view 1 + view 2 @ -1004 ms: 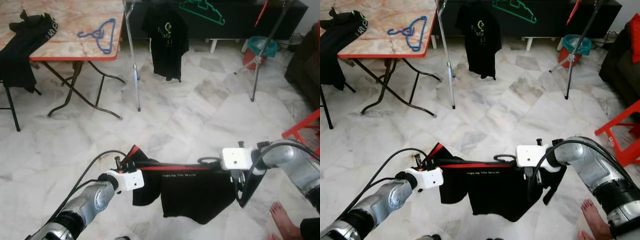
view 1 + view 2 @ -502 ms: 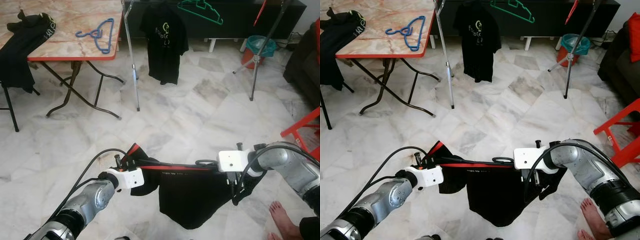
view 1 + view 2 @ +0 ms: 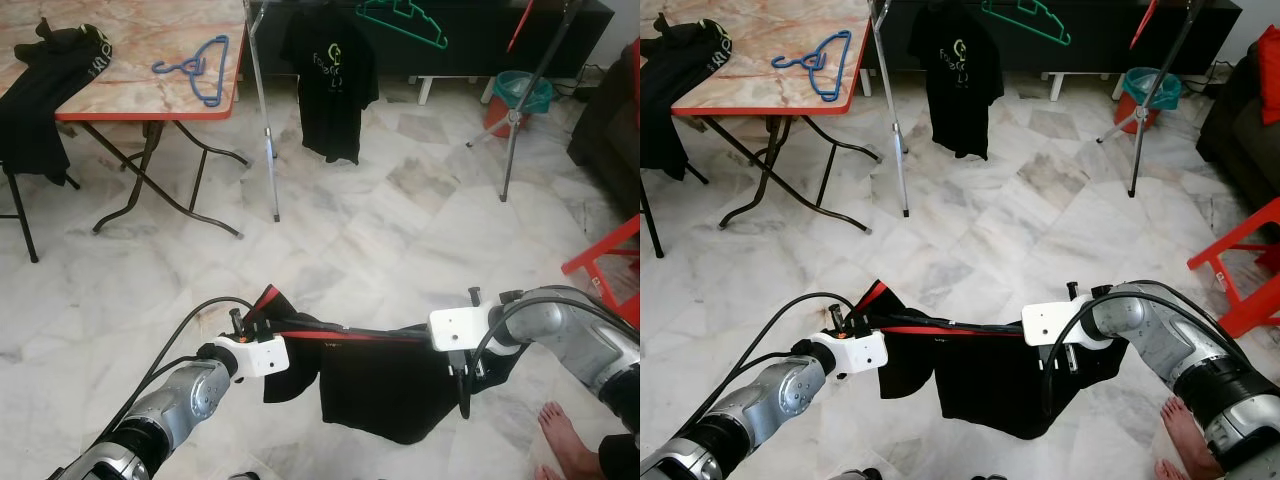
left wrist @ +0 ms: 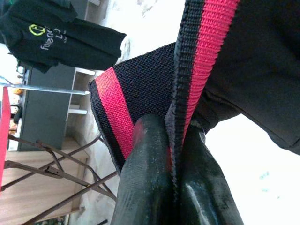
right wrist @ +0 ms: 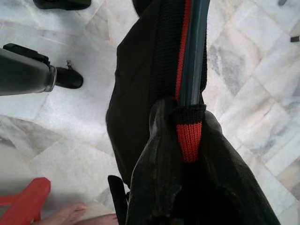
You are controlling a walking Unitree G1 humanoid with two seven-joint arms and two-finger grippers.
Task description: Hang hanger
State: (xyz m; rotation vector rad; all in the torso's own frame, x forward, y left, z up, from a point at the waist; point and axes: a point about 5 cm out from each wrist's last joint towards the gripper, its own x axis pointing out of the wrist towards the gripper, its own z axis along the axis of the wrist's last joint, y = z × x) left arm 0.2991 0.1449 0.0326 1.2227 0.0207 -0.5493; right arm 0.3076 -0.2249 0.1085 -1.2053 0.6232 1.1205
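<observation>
A black T-shirt [image 3: 385, 385] with red trim hangs low in front of me, stretched between both grippers on a dark hanger bar [image 5: 192, 56]. My left gripper [image 3: 262, 320] is shut on the shirt's red-edged hem [image 4: 199, 56], which is pinched between its two black fingers [image 4: 145, 178]. At the shirt's other end, my right gripper [image 3: 425, 338] has its fingers pinching the red-edged cloth and closed around the end of the hanger bar. Ahead stands a clothes rack [image 3: 264, 110] holding another black T-shirt [image 3: 330, 80] and a green hanger [image 3: 405, 20].
A folding table [image 3: 150, 100] at the left carries a blue hanger [image 3: 195, 68] and a black garment [image 3: 45, 100]. A teal bin [image 3: 522, 92] stands behind the rack's right pole [image 3: 515, 110]. A red chair [image 3: 610, 265] and a person's bare foot [image 3: 560, 430] are at the right.
My right gripper has drifted slightly left and down with the hanger. The shirt's lower edge has swung and resettled. The left gripper has held its place.
</observation>
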